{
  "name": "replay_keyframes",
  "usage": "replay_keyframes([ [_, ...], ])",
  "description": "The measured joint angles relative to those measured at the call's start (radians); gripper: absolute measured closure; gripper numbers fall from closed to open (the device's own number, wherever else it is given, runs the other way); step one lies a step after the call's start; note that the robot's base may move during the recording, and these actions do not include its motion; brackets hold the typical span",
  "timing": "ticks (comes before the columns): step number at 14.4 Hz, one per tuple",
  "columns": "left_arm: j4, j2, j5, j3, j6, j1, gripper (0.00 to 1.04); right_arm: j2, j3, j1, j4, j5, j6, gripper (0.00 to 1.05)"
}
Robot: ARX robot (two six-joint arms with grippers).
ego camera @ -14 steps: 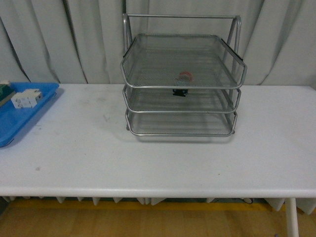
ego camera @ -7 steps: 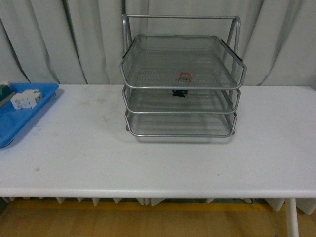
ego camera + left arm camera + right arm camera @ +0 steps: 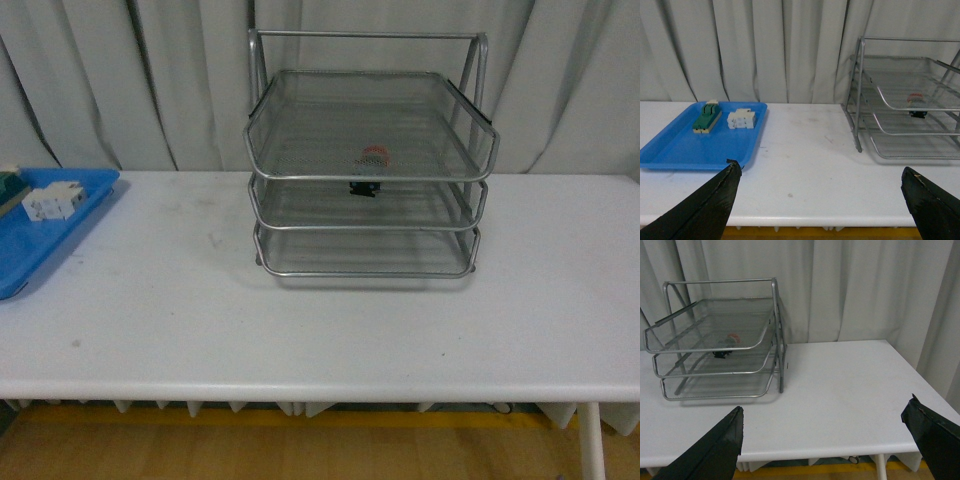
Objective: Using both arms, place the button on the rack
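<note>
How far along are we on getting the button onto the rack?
Done, it looks like: the button sits inside the rack, red cap seen through the top tray's mesh, body on the middle tray. Nothing is in hand: the left gripper and right gripper are open, away from it. Nothing obvious remains.

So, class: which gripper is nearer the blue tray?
Left. The left gripper hangs just before the blue tray; the right gripper faces the rack, with no tray in view.
</note>
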State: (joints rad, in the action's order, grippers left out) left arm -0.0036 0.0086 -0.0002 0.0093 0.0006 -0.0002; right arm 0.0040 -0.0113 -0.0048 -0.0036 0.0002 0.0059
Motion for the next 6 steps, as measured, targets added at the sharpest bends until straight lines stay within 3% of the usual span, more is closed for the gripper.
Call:
replay_keyframes([
  [6,0.0,0.0,0.0,0.0,0.0,0.0,0.07,0.0,0.0,0.0,0.0,0.0,0.0,0.06],
])
